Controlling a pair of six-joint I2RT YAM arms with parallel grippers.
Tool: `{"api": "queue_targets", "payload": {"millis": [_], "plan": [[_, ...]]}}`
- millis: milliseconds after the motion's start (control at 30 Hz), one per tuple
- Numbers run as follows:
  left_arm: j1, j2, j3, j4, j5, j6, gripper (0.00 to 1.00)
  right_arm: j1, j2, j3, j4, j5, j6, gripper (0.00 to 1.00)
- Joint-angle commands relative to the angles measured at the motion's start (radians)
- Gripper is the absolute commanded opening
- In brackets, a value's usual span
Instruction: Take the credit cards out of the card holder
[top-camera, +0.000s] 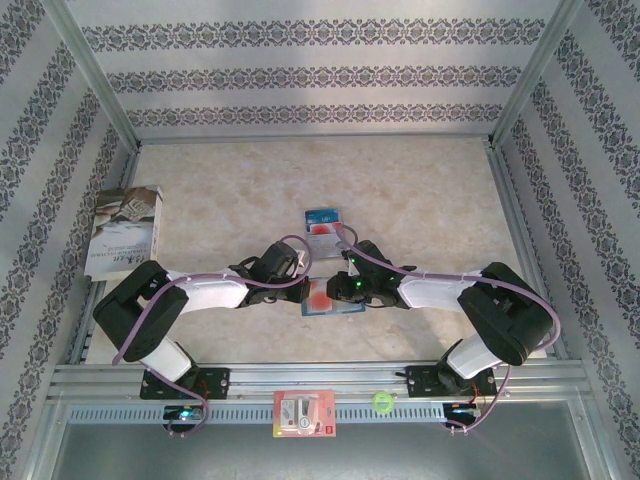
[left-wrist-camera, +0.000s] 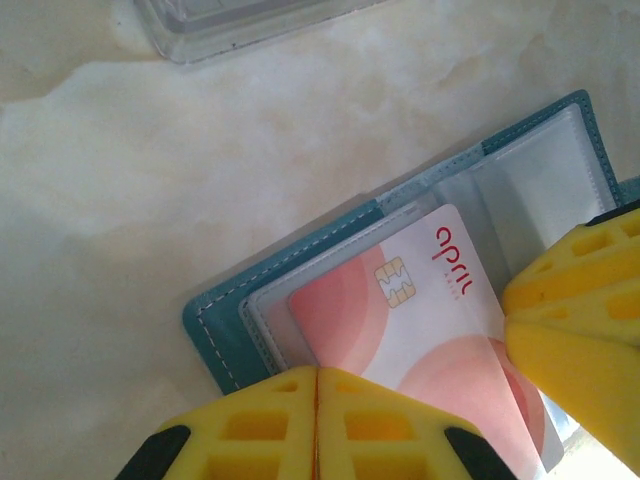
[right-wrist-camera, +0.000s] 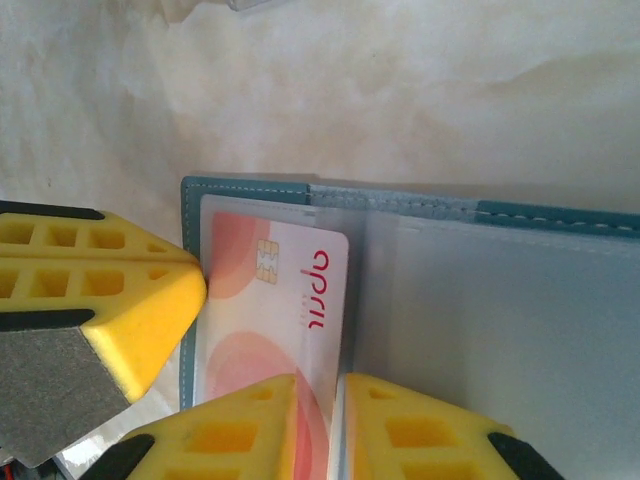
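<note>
The left claw (left-wrist-camera: 316, 430) is clenched. Its two yellow fingers (left-wrist-camera: 240, 440) press flat together with nothing seen between them, and the tips rest on the outer edge of the card holder (left-wrist-camera: 225, 335), at the end of the pocket that carries a card. The right claw (right-wrist-camera: 336, 430) meets the card holder from the opposite side. Its fingers stand a narrow slit apart, astride the long edge of the red-and-white credit card (right-wrist-camera: 270, 300), close to the holder's middle fold. Whether they pinch that edge or only frame it, I cannot tell.

The card holder lies open and flat on the tabletop (top-camera: 420, 190), teal cover down and clear pockets up, between the two claws. The red-and-white credit card, with a gold chip and red lettering, sits in one clear pocket. The other pocket shows pale grey through its film.

Beyond the card holder, on the side away from the arm bases and near it, a blue card (top-camera: 323, 213) and a second red-and-white card (top-camera: 322, 230) lie touching each other. A pale book (top-camera: 125, 232) lies well apart to the card holder's left. On the near side of the card holder, past the arm bases, a red-and-white packet (top-camera: 305, 413) rests on the metal rail. A small green round thing (top-camera: 380, 402) sits on the same side, a little to the holder's right.
</note>
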Motion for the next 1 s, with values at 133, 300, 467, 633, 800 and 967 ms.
{"api": "queue_targets", "payload": {"millis": [133, 300, 467, 633, 800, 967], "plan": [[-0.006, 0.037, -0.012, -0.028, -0.001, 0.013, 0.08, -0.015, 0.004, 0.006, -0.007, -0.005, -0.005, 0.22], [-0.007, 0.041, -0.011, -0.021, 0.003, 0.011, 0.08, -0.015, 0.033, 0.004, 0.039, -0.045, 0.019, 0.18], [-0.007, 0.038, -0.01, -0.024, 0.005, 0.01, 0.08, -0.015, 0.014, -0.019, 0.055, -0.022, 0.026, 0.04], [-0.003, 0.035, -0.012, -0.026, 0.003, 0.012, 0.06, -0.016, -0.05, -0.066, 0.051, 0.051, 0.047, 0.0], [0.008, 0.031, -0.017, -0.022, 0.008, 0.012, 0.06, -0.015, -0.131, -0.108, 0.008, 0.126, 0.064, 0.0], [0.013, 0.03, -0.014, -0.021, 0.014, 0.016, 0.06, -0.014, -0.181, -0.11, -0.048, 0.156, 0.051, 0.0]]}}
